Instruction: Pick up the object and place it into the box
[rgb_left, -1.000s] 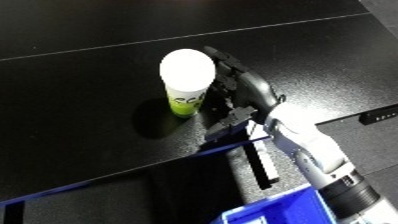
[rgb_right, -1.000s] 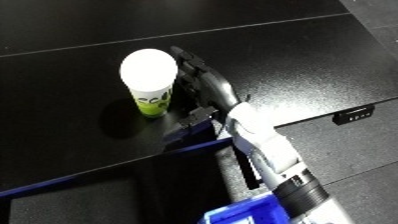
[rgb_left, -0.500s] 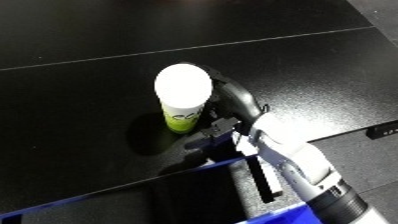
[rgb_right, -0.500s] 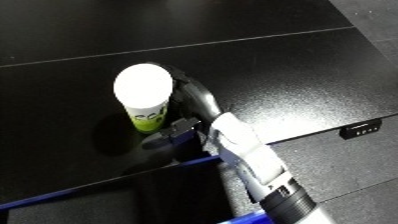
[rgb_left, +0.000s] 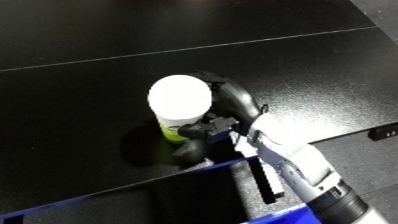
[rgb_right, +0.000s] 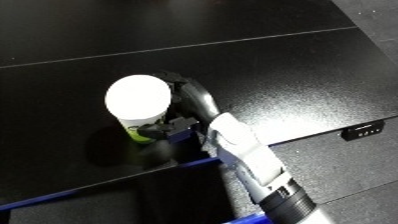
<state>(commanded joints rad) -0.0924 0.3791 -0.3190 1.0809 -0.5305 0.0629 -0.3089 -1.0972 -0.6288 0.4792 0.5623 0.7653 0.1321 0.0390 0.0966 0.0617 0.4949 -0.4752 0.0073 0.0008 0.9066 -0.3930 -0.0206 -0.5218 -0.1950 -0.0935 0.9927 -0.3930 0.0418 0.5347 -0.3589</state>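
The right hand (rgb_left: 229, 107) reaches up from the near right, fingers and thumb curled around the white-lidded cup (rgb_left: 181, 107) on the black table (rgb_left: 80, 65).

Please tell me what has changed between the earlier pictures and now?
The right hand has closed further round the cup, its thumb now curled across the cup's front. The cup stays upright on the black table; it has shifted slightly toward the robot.
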